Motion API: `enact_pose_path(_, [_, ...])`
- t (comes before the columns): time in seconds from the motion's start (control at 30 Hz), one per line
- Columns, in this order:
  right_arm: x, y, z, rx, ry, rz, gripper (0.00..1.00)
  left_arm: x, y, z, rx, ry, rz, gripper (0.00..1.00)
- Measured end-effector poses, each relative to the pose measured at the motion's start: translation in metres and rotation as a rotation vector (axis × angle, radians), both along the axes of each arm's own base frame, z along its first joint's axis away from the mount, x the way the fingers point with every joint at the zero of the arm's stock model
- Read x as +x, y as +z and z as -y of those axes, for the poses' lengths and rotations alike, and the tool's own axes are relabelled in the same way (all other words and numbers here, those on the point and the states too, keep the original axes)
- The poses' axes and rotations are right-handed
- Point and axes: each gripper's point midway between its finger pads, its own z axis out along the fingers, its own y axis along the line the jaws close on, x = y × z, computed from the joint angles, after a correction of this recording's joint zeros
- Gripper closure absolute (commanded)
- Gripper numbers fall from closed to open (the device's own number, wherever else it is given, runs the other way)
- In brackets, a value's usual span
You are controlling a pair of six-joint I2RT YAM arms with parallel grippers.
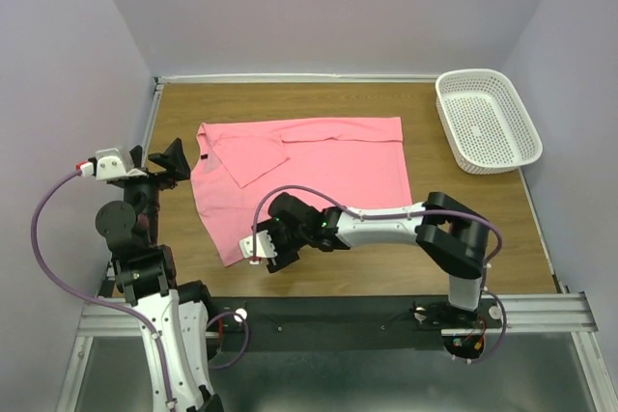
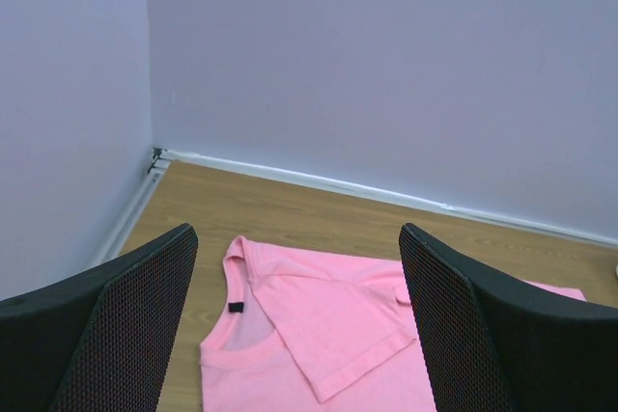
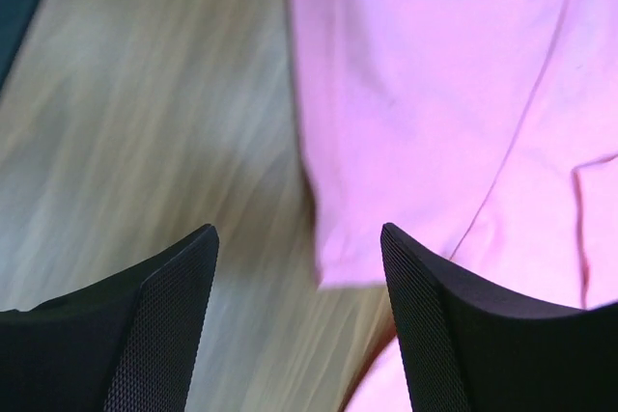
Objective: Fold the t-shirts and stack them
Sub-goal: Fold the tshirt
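A salmon-pink t-shirt (image 1: 309, 166) lies flat on the wooden table, neck toward the left, one sleeve folded in over the chest. My left gripper (image 1: 166, 161) is open and empty, just left of the collar; in its wrist view the collar and the folded sleeve (image 2: 328, 320) lie between its fingers. My right gripper (image 1: 259, 248) is open and empty, low over the near left corner of the shirt. In its wrist view that sleeve corner (image 3: 386, 229) lies between the fingers, which do not touch it.
A white perforated plastic basket (image 1: 486, 119) stands at the back right of the table (image 1: 483, 229). Lilac walls close the table on the left, back and right. A black rail runs along the near edge.
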Motion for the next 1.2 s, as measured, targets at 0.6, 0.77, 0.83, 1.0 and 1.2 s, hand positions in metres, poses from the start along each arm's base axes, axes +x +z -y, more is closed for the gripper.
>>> enact_pose_path(0.6, [0.020,-0.034,-0.062,0.032,-0.171,0.012,0.99,-0.016,-0.017,-0.001,0.008,0.036,-0.022,0.07])
enact_pose_path(0.77, [0.029,-0.034,-0.057,0.046,-0.234,-0.090,0.99,-0.015,-0.018,-0.001,0.000,0.040,-0.025,0.07])
enact_pose_path(0.83, [0.042,-0.029,-0.054,0.066,-0.282,-0.167,0.99,-0.014,-0.019,-0.001,-0.005,0.037,-0.029,0.08])
enact_pose_path(1.0, [0.082,0.002,-0.052,0.162,-0.390,-0.348,0.99,0.000,-0.036,0.004,-0.070,-0.013,-0.098,0.13])
enact_pose_path(1.2, [0.115,0.046,-0.051,0.275,-0.450,-0.560,0.99,0.021,-0.111,0.032,-0.253,-0.194,-0.322,0.25])
